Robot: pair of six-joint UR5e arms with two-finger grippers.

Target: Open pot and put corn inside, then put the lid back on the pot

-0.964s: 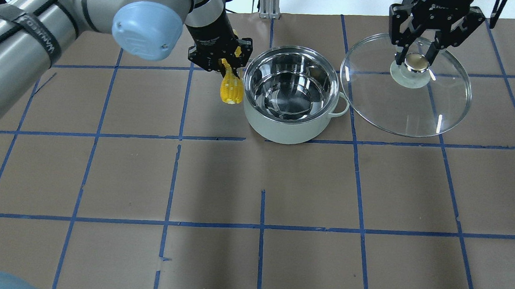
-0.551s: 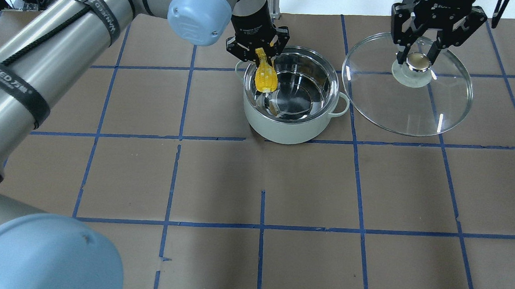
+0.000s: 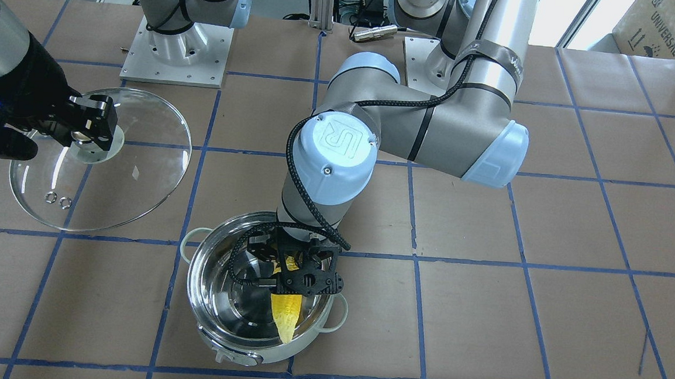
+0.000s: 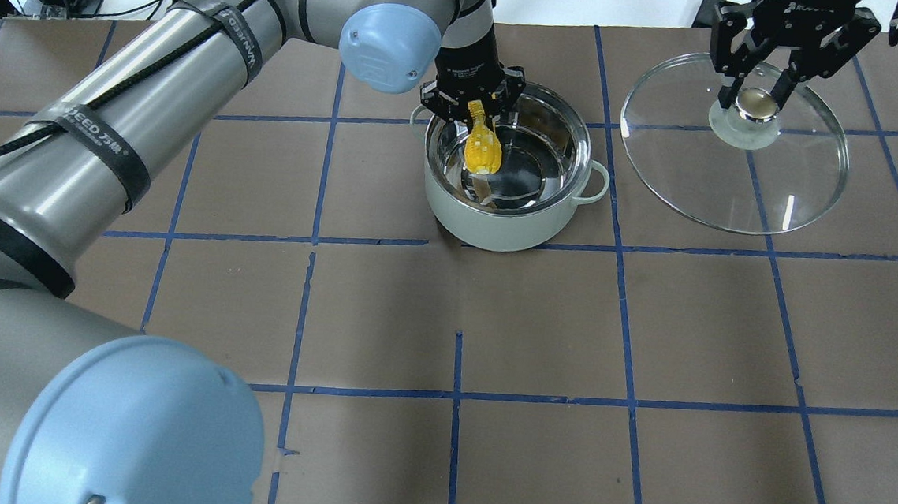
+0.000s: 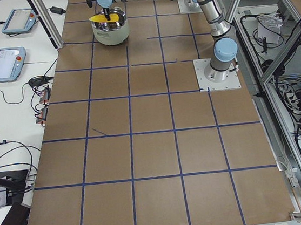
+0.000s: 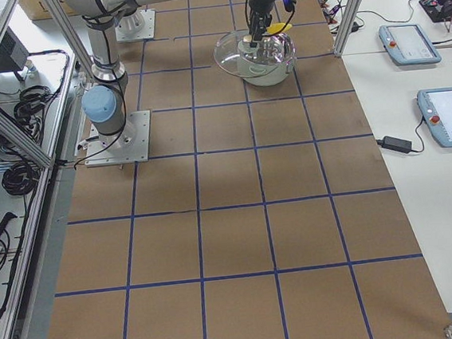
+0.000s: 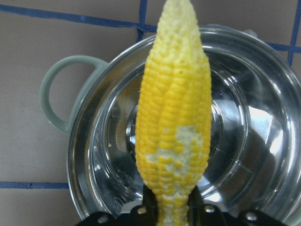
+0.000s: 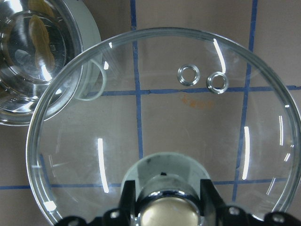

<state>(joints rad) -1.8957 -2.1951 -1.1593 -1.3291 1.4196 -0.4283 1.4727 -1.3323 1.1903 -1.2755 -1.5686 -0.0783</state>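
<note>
The white pot stands open at the far middle of the table, its steel inside empty. My left gripper is shut on the thick end of the yellow corn. The corn is held level over the pot's left half, as the left wrist view and the front view show. My right gripper is shut on the gold-topped knob of the glass lid. It holds the lid to the right of the pot. The right wrist view shows the lid and the pot.
Brown paper with a blue tape grid covers the table. The arms' base plates sit at the robot's edge. Teach pendants lie on side tables beyond the table ends. The left arm's elbow fills the near left of the overhead view.
My left gripper has carried the corn from beside the pot's left rim to over its inside. My right gripper has shifted the lid slightly to the right.
</note>
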